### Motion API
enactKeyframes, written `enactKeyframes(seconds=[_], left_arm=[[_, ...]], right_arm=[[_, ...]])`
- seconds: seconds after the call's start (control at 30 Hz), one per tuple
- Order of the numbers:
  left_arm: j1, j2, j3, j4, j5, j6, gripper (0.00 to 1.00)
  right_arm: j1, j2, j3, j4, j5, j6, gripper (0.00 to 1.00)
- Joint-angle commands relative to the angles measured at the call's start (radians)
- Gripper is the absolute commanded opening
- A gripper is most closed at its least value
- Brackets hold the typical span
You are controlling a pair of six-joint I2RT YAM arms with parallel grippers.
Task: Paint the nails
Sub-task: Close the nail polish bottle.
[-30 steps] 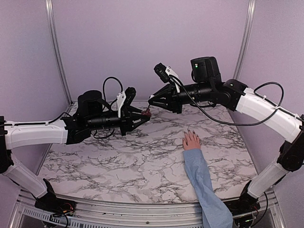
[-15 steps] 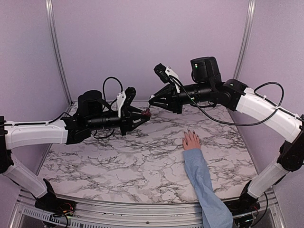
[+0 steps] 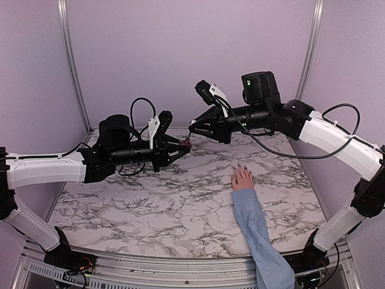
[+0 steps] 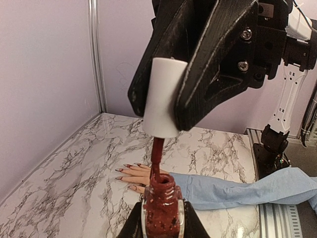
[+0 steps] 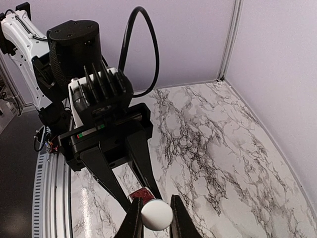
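My left gripper [image 3: 179, 147] is shut on an open bottle of dark red polish [image 3: 187, 144], held above the table's back middle; the bottle [image 4: 162, 203] fills the bottom of the left wrist view. My right gripper [image 3: 192, 127] is shut on the white cap [image 4: 162, 96] of the brush, whose red stem [image 4: 157, 156] reaches into the bottle's neck. In the right wrist view the cap [image 5: 156, 214] sits between my right fingers, above the bottle [image 5: 141, 193]. A pinkish hand [image 3: 242, 178] with a light-blue sleeve [image 3: 255, 223] lies flat at the right. Its long nails [image 4: 124, 170] look dark-tipped.
The marble table [image 3: 150, 205] is walled in lilac at the back and sides. Both arms meet over the back middle. The sleeved forearm runs from the front edge up toward the centre right.
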Motion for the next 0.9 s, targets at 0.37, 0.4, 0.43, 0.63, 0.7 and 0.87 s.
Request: enactKeyframes(seconds=[0.37, 0.4, 0.43, 0.63, 0.7, 0.87], left_arm=[[-0.002, 0.020, 0.023, 0.031, 0.007, 0.010, 0.00], [-0.003, 0.020, 0.023, 0.031, 0.005, 0.009, 0.00], [-0.003, 0.021, 0.023, 0.031, 0.004, 0.010, 0.00], [0.001, 0.021, 0.021, 0.031, 0.003, -0.002, 0.00], [0.002, 0.021, 0.021, 0.031, 0.003, -0.002, 0.00], [0.005, 0.019, 0.023, 0.031, 0.003, -0.004, 0.00]], right_arm=[[0.009, -0.032, 0.043, -0.002, 0.037, -0.006, 0.00], [0.008, -0.033, 0.044, -0.001, 0.038, -0.006, 0.00], [0.008, -0.034, 0.045, 0.000, 0.037, -0.005, 0.00], [0.009, -0.038, 0.041, -0.002, 0.037, -0.005, 0.00], [0.009, -0.038, 0.038, 0.000, 0.038, -0.006, 0.00], [0.009, -0.040, 0.028, -0.001, 0.038, -0.009, 0.00]])
